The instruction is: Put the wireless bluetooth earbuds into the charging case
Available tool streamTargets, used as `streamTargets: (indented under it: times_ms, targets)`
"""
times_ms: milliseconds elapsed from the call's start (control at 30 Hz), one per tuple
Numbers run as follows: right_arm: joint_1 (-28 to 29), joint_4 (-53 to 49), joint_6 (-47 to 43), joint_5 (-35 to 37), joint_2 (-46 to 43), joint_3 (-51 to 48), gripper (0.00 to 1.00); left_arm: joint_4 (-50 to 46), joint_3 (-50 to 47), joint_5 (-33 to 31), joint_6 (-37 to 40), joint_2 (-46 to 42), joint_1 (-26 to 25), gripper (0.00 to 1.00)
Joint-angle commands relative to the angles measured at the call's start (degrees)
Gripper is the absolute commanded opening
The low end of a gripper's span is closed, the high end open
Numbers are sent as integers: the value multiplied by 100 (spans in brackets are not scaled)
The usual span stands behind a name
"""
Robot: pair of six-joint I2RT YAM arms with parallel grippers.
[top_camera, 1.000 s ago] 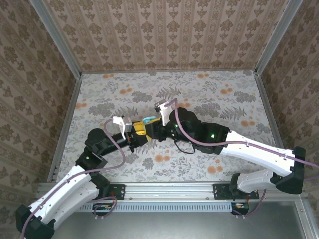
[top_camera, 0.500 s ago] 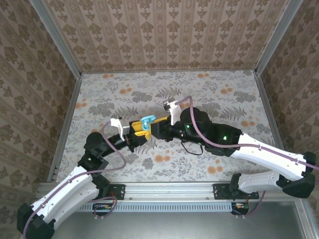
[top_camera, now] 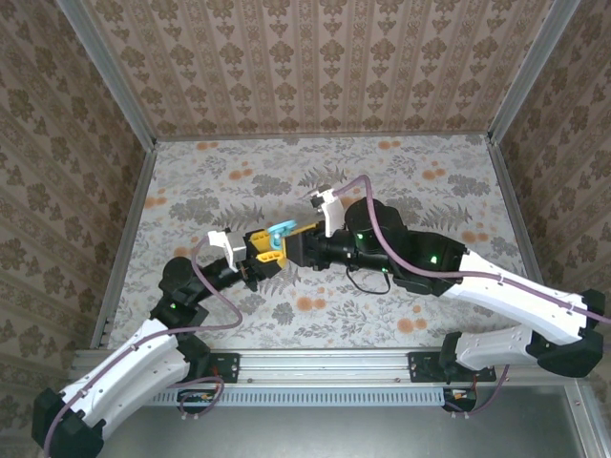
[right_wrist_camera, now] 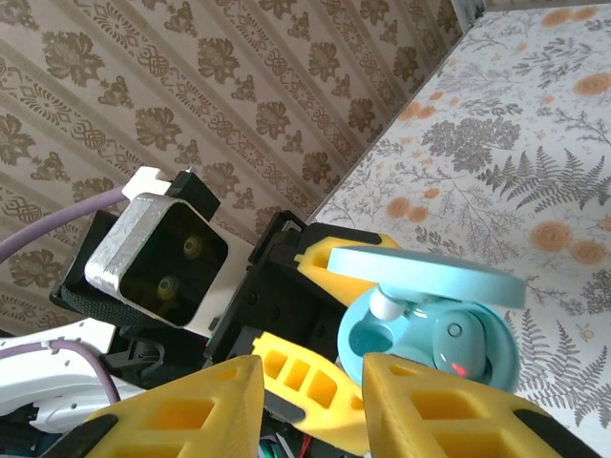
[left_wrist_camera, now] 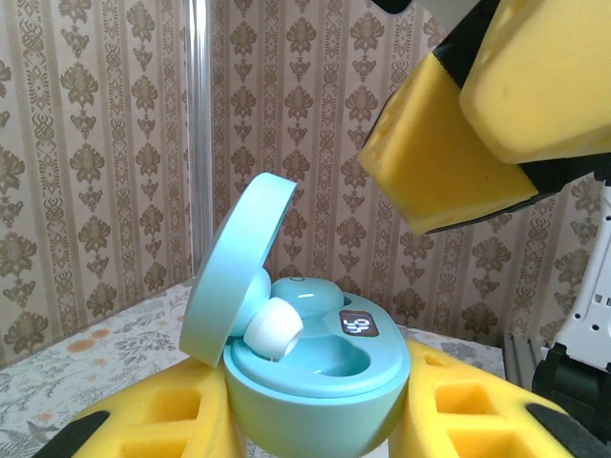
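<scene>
A teal charging case [left_wrist_camera: 320,382] stands upright with its lid [left_wrist_camera: 239,262] swung open, and my left gripper [left_wrist_camera: 320,420] is shut on it, one yellow finger [left_wrist_camera: 143,425] on each side. One teal earbud [left_wrist_camera: 310,296] sits in its socket beside the lit display. A second earbud [left_wrist_camera: 272,329] with a white tip lies tilted against the lid, over the free socket. My right gripper [right_wrist_camera: 313,391] hovers just beside the case [right_wrist_camera: 430,339], open, nothing between its pads; its fingers [left_wrist_camera: 449,162] hang above the case. From above, the case [top_camera: 278,232] sits between both grippers.
The floral table [top_camera: 410,181] is walled by patterned panels [top_camera: 315,67] on three sides, with metal posts at the corners. The left wrist camera block [right_wrist_camera: 158,258] sits close to the left of the case. Both arms meet near the table's middle, with free room around them.
My right gripper has risen a little and shifted slightly to the right, still close beside the case. The left gripper has shifted slightly, still holding the case.
</scene>
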Motion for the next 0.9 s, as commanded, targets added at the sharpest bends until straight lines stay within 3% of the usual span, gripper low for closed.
streamTargets:
  times_ms: [0, 500, 867]
  targets:
    - [22, -215, -1, -168, 136, 278, 33, 143, 91, 2, 238, -78, -43, 22]
    - [8, -943, -595, 101, 782, 993, 34, -109, 197, -2, 322, -73, -65, 23]
    - [-58, -1621, -972, 227, 1163, 1436, 47, -488, 381, 36, 278, -81, -62, 23]
